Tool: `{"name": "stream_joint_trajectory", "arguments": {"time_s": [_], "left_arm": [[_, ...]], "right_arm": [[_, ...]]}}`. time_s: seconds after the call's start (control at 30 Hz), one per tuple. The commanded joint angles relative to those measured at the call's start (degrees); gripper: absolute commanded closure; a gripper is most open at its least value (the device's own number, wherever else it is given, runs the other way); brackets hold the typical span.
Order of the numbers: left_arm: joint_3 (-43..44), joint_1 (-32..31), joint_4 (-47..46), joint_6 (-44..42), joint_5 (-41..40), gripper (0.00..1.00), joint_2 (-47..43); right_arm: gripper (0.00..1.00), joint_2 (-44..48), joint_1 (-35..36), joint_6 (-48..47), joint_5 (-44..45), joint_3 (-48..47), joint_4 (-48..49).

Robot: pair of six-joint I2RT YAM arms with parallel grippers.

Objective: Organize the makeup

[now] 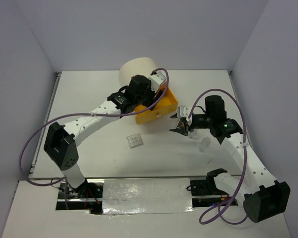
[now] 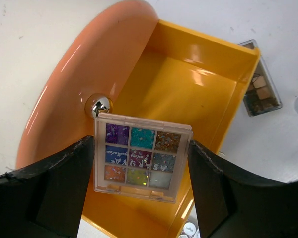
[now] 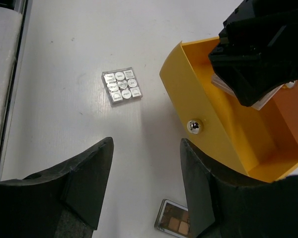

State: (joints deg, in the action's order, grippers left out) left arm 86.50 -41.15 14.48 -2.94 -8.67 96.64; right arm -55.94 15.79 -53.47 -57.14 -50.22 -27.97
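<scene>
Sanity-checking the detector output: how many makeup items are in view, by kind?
Palettes: 3 (glitter palette in the left gripper, grey-white palette, brown palette)
Bottles: 2 (clear bottles)
Total: 5
</scene>
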Motion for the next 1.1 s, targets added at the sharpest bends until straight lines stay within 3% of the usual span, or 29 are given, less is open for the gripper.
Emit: {"name": "stream_joint_trajectory", "arguments": {"time_s": [0.0,0.17,0.33,0.67,0.77,0.83,0.87,0.9,0.97,1.03,1.07], "left_arm": [[2.9,-0.4,0.0,-1.5,-3.6,0.29,1.0],[3.8,-0.4,0.4,-0.7,-2.8,0.18,0.9],[3.6,-0.4,-0.5,0.8,-1.7,0.09,-1.4],[3.5,-0.4,0.0,2.5,-0.4,0.1,-4.6],[2.7,-0.3,-0.2,6.4,-0.8,0.23,-8.6],[1.1,-0.2,-0.7,9.1,-2.9,0.5,-13.2],[-1.6,0.2,-1.0,10.3,-3.9,0.7,-15.3],[-3.5,0.7,-2.0,11.7,-4.7,0.76,-19.9],[-10.0,3.5,-2.6,16.8,-5.4,0.71,-25.0],[-16.1,6.2,-1.2,22.4,-5.6,0.58,-32.4],[-17.9,9.1,0.1,24.0,-5.7,0.37,-34.9]], "right_arm": [[0.36,1.2,0.2,0.4,0.5,-0.1,2.2],[0.27,0.6,0.2,-2.1,0.3,-0.8,0.0],[0.25,-2.1,0.7,-11.7,-2.2,-3.8,-9.0],[0.24,-4.3,2.7,-15.8,-2.3,-5.3,-11.1],[0.26,-5.9,7.2,-23.1,-0.1,-6.3,-14.7],[0.27,-7.4,12.6,-26.7,3.1,-7.8,-17.7],[0.28,-9.4,14.6,-29.0,4.2,-8.3,-18.3],[0.28,-10.3,16.4,-29.8,5.2,-9.5,-19.0],[0.28,-14.1,22.0,-30.3,9.1,-10.8,-19.0],[0.28,-16.9,25.6,-30.5,12.2,-13.4,-19.5],[0.27,-20.2,29.2,-30.5,15.6,-14.5,-19.8]]}}
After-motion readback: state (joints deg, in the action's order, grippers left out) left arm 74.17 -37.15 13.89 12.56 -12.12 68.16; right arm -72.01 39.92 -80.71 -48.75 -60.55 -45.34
